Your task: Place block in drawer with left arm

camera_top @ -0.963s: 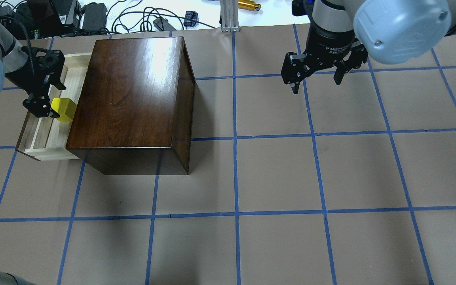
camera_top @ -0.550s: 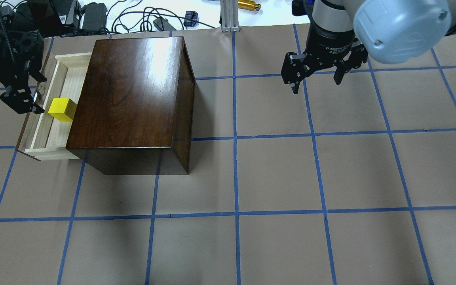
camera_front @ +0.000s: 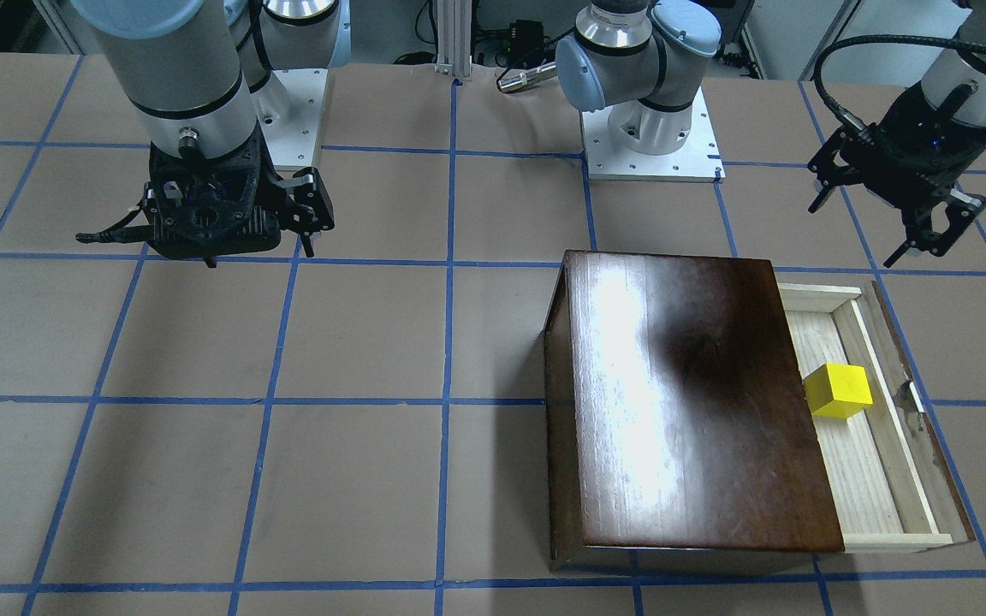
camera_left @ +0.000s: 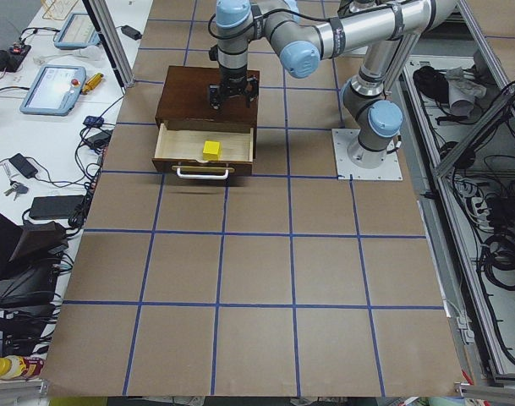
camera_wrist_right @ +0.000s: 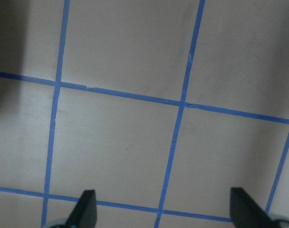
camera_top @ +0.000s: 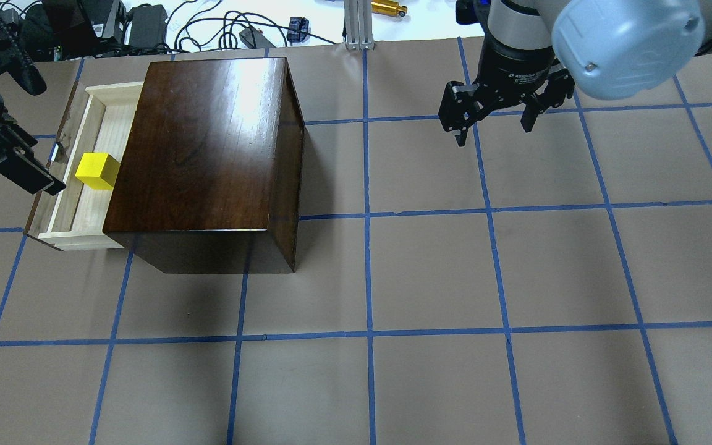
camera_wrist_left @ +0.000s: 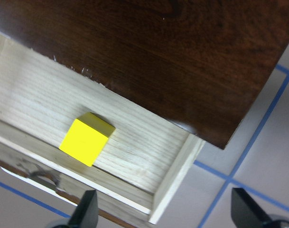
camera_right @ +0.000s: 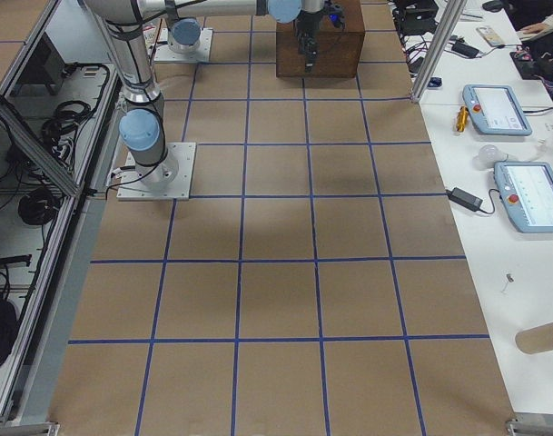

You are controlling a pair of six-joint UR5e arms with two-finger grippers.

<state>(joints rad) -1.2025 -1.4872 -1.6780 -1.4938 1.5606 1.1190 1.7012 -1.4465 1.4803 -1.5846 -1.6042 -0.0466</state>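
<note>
Leftmost, the left gripper point(camera_wrist_left: 165, 209) hangs above the bench point(camera_top: 430, 272), outside the dark front panel of the drawer point(camera_top: 78, 238). Its fingers are spread apart and hold nothing. The drawer stands pulled out to the left of the wooden box point(camera_top: 207, 142), its pale floor exposed. The block point(camera_top: 97, 171) rests on that floor about midway along the drawer, between the front wall and the overhanging edge of the box, free of the fingers. To the right of the box, a broad stretch of bench crossed by blue tape lines point(camera_top: 368, 334) separates it from the right gripper point(camera_top: 492, 130). That gripper is poised toward the far edge, well apart from the box, fingers parted over the brown surface.
</note>
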